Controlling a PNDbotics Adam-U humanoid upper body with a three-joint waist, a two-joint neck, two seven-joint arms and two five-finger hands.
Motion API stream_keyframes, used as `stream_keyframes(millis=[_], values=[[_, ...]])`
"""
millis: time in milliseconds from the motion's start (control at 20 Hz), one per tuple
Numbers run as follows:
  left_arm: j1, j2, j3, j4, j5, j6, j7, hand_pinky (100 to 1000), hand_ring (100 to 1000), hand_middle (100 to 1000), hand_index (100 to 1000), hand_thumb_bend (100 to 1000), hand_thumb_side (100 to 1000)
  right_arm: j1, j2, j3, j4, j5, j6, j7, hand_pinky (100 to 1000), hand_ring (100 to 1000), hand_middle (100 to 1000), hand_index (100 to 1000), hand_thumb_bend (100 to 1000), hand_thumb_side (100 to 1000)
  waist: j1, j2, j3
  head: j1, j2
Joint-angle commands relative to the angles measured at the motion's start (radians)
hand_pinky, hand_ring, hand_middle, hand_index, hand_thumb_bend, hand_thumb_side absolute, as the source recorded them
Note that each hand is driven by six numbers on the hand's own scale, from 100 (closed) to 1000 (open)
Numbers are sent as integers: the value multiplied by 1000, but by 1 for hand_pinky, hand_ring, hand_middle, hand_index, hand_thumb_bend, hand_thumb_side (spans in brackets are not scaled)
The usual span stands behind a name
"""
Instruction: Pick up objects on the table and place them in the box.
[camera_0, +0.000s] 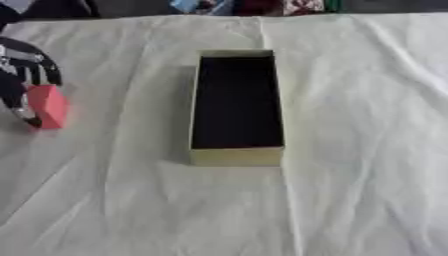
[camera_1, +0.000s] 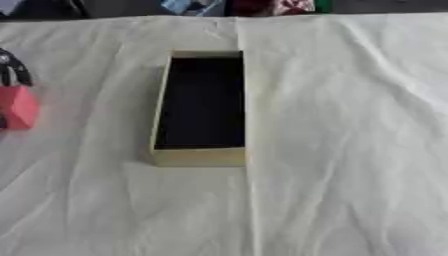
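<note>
- White cloth (camera_0: 350, 190) covers the whole table, w/ creases, closest to us.
- Long box (camera_0: 236, 156) sits in the middle; pale yellow walls, dark inside, short end facing us. Nothing seen inside.
- Left hand (camera_0: 22, 75) is at the left edge, black and silver, fingers curled round a red block (camera_0: 49, 106).
- Block is well apart from the box, on its left; can't tell if it touches the cloth.
- Right hand doesn't show.
</note>
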Motion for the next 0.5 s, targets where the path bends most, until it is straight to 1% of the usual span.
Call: stream_keyframes(millis=[50, 150, 250, 350, 500], values=[[-8, 25, 6, 1, -5, -7, -1, 702, 732, 760, 807, 735, 100, -6, -20, -14, -14, 5, -3, -3, 875, 831, 830, 837, 100, 516, 1, -18, -1, 5, -10], [-5, 24, 3, 6, -3, -12, -1, 696, 735, 762, 811, 705, 100, -6, -20, -15, -14, 5, -4, -4, 875, 831, 830, 837, 100, 516, 0, -17, -2, 6, -11], [-2, 23, 3, 9, 1, -14, -1, 685, 727, 760, 816, 653, 100, -6, -19, -16, -14, 5, -5, -5, 874, 831, 830, 835, 100, 515, -1, -17, -2, 6, -12], [-1, 23, 4, 7, 7, -9, -1, 676, 715, 752, 819, 638, 100, -6, -19, -17, -14, 5, -6, -6, 874, 831, 831, 835, 100, 514, -2, -17, -1, 7, -13], [0, 23, 8, -1, 14, 8, -1, 659, 691, 730, 813, 583, 100, -5, -17, -17, -14, 9, -6, -8, 874, 832, 831, 835, 100, 514, -4, -17, 0, 7, -13]])
